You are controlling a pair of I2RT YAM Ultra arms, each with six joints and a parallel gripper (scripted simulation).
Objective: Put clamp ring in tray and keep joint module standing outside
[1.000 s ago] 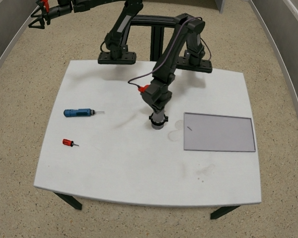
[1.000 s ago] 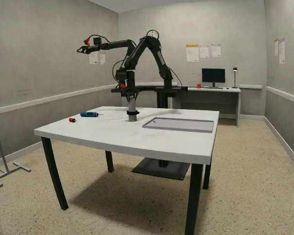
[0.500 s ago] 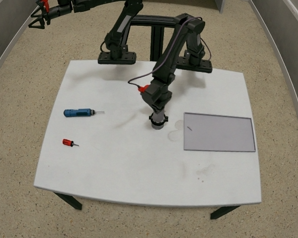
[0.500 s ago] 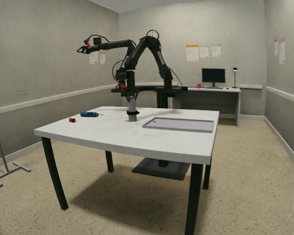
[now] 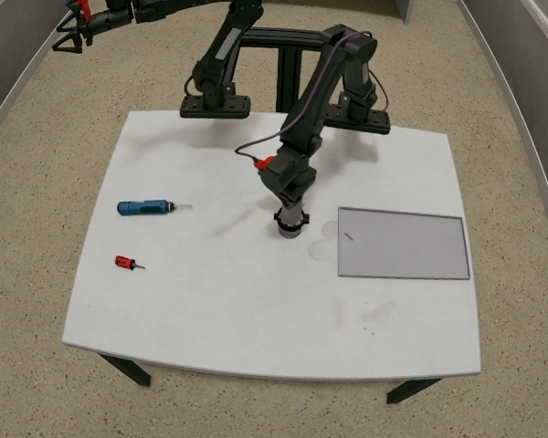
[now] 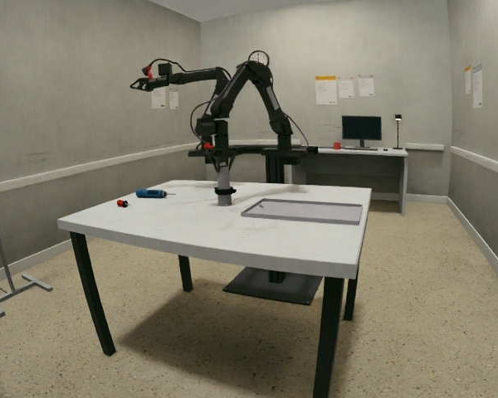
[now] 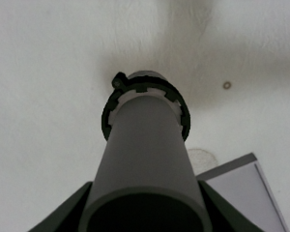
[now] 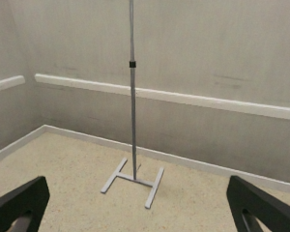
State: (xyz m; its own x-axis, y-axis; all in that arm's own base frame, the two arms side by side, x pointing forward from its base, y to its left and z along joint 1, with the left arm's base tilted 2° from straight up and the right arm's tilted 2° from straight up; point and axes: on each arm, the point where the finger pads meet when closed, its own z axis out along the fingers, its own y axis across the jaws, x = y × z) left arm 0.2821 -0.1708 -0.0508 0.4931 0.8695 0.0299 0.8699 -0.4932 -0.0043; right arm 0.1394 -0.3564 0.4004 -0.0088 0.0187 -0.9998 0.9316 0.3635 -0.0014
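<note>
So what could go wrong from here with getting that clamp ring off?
The joint module stands loose on the table, so pulling at the clamp ring might tip or drag it. The left gripper is shut on the link tube, so a sideways or upward motion could pull the tube out of place.
</note>
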